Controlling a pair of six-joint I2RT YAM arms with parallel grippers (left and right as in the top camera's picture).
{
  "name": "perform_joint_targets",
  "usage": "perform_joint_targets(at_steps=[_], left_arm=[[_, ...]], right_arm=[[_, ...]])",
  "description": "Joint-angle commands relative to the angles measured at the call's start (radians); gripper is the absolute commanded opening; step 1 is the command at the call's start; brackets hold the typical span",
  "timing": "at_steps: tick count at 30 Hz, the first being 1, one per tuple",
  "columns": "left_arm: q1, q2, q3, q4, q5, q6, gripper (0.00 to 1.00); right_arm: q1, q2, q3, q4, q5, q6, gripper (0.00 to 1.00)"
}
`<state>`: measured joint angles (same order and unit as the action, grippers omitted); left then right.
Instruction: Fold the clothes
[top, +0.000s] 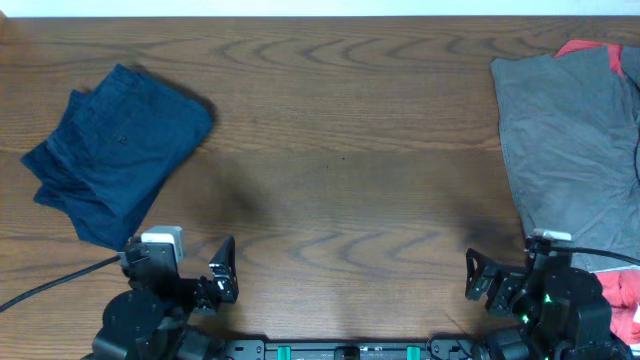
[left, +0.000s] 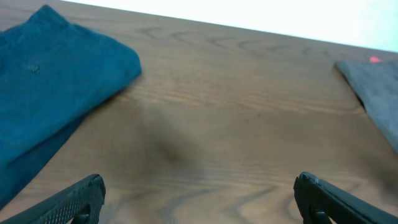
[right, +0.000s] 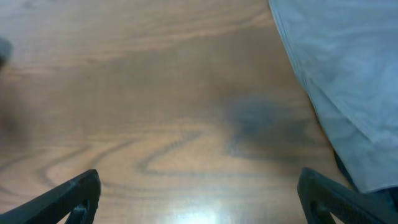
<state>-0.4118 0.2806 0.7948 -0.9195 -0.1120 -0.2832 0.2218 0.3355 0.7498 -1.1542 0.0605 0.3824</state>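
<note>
The dark navy blue shorts (top: 115, 150) lie folded in a compact bundle at the table's left side. They also show at the left of the left wrist view (left: 50, 87). My left gripper (top: 200, 275) is open and empty near the front edge, right of and in front of the shorts; its fingertips frame bare wood in the left wrist view (left: 199, 199). My right gripper (top: 497, 278) is open and empty at the front right, also over bare wood in the right wrist view (right: 199, 196).
A grey garment (top: 565, 140) lies spread at the right side, also in the right wrist view (right: 348, 81). A red garment (top: 585, 50) peeks out under its far edge and again at the front right (top: 625, 300). A black cable (top: 50, 285) runs front left.
</note>
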Motion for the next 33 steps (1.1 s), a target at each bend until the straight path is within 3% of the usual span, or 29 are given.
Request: perform_joint_targets(at_steps=[1, 10, 15, 18, 30, 33], left_arm=[[-0.005, -0.002, -0.003, -0.026, -0.012, 0.017, 0.98], [-0.005, -0.002, -0.003, -0.074, -0.012, 0.017, 0.98], [-0.005, -0.002, -0.003, -0.074, -0.013, 0.017, 0.98], [-0.005, -0.002, -0.003, -0.074, -0.012, 0.017, 0.98], [-0.005, -0.002, -0.003, -0.074, -0.012, 0.017, 0.98], [-0.005, -0.002, -0.003, -0.074, -0.012, 0.017, 0.98]], right_arm=[[0.008, -0.005, -0.005, -0.025, 0.011, 0.006, 0.99], [-0.033, -0.101, -0.036, 0.057, 0.036, -0.034, 0.99], [-0.053, -0.238, -0.206, 0.320, -0.015, -0.227, 0.99], [-0.063, -0.327, -0.335, 0.461, -0.039, -0.272, 0.99], [-0.066, -0.331, -0.748, 1.225, -0.039, -0.418, 0.99], [-0.064, -0.331, -0.745, 1.185, -0.042, -0.447, 0.99]])
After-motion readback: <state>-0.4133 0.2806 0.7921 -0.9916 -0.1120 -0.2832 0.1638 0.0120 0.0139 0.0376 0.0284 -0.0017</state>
